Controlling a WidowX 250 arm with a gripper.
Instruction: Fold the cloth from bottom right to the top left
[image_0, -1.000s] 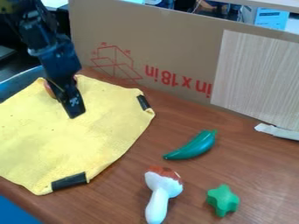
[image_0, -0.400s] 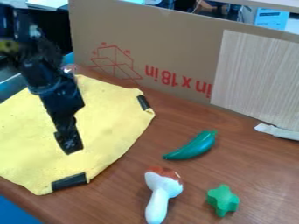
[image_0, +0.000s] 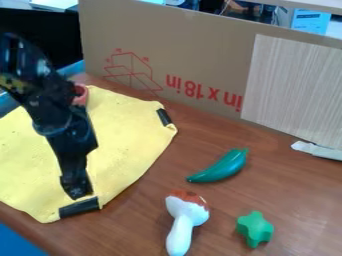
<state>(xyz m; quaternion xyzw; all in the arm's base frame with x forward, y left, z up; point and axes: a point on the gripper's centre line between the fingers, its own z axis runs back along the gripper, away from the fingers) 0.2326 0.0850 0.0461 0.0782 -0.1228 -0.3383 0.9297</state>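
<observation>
One brown wood-grained table (image_0: 220, 200), backed by a cardboard panel (image_0: 180, 50), bears the yellow cloth (image_0: 127, 150), spread out at my view's left. Its two black-banded corners point toward the bottom and the right, the edge between them running from lower left to upper right; with its left side cut off, I cannot determine its long axis. My gripper (image_0: 79, 193) hangs near the lower corner, whether open or closed I cannot tell.

Left edge cuts off the yellow cloth (image_0: 123, 145) — arm (image_0: 52, 117) partly hides red object (image_0: 81, 95).
</observation>
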